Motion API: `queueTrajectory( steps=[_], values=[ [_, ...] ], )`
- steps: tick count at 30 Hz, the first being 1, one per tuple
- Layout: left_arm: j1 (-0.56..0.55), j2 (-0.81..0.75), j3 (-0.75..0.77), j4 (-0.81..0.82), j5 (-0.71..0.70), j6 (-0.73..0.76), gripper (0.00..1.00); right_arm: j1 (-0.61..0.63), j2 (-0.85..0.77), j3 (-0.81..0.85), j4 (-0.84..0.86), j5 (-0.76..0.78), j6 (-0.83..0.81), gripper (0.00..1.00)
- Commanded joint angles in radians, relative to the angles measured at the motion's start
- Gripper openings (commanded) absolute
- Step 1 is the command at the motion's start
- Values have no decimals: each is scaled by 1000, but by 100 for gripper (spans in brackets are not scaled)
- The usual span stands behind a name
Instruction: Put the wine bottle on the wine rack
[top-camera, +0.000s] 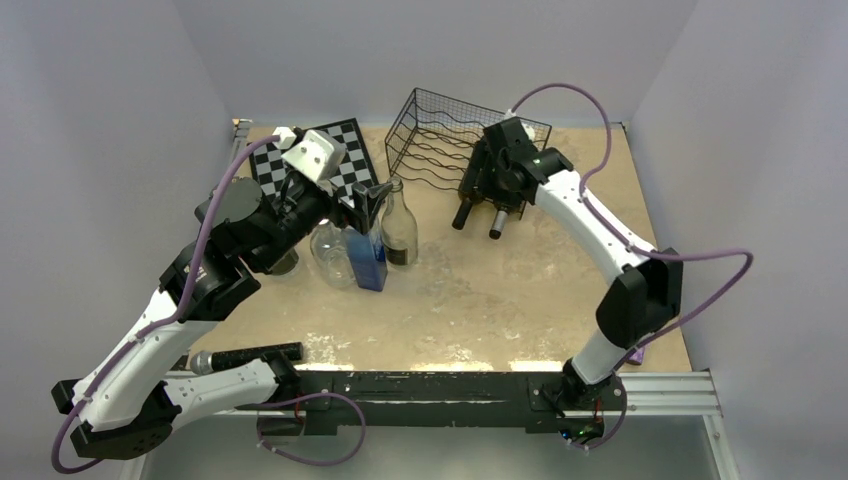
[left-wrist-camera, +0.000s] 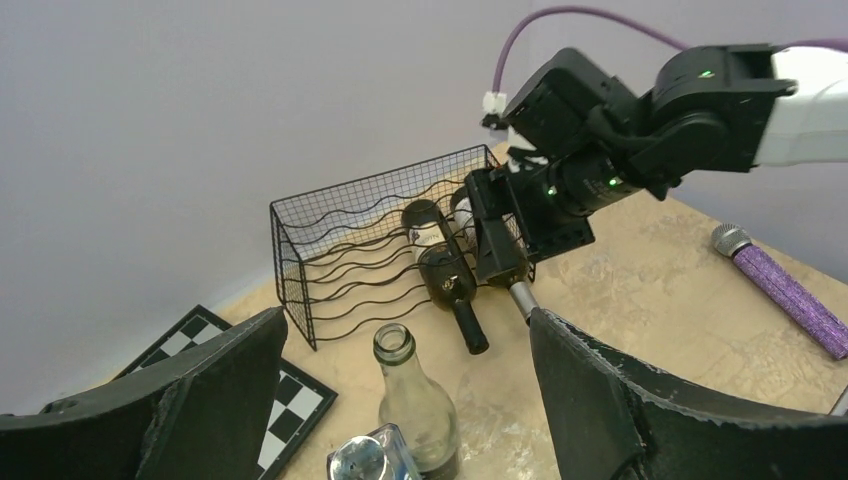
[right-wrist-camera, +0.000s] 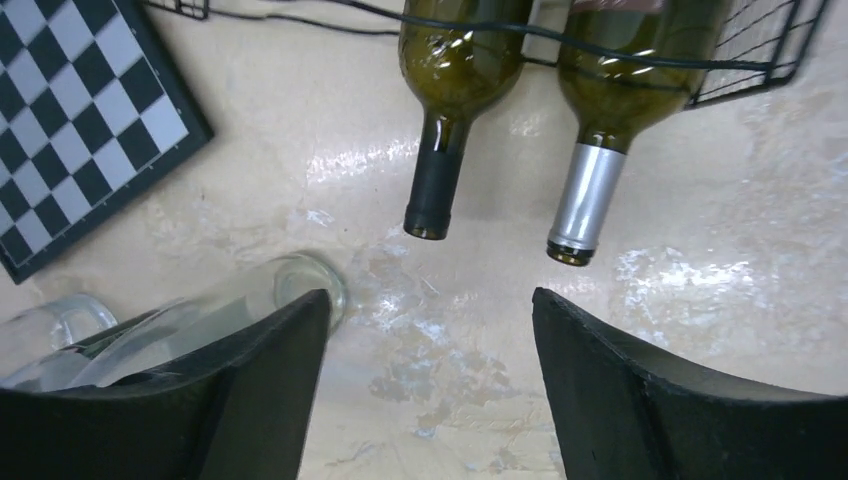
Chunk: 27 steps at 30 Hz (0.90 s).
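Note:
The black wire wine rack stands at the back of the table. Two dark green wine bottles lie in it side by side, necks sticking out toward me: one with a black cap and one with a silver cap. My right gripper hovers just above and in front of them, jaws open and empty, touching neither bottle. In the top view the right gripper sits over the bottle bodies. My left gripper is wide open above a clear glass bottle, holding nothing.
A chessboard lies left of the rack. A clear bottle, a blue bottle and a glass jug stand together mid-table under the left gripper. A purple microphone lies at the right, a black one near the front edge.

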Motion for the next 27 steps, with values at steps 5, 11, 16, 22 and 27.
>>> queueTrajectory(
  steps=[5, 11, 16, 22, 27],
  values=[
    [4, 5, 43, 18, 0, 8, 94, -42, -51, 67, -161, 339, -54, 60],
    [3, 14, 56, -1, 5, 13, 94, -162, 46, 121, -170, 275, -96, 58],
    [3, 11, 58, -7, -5, 26, 94, -213, 143, 182, -117, 178, -234, 58],
    [5, 7, 59, -10, -34, 39, 95, -261, 186, 220, -113, 158, -279, 50],
    [5, 4, 57, -13, -49, 45, 95, -300, 173, 190, -119, 143, -276, 28]
  ],
)
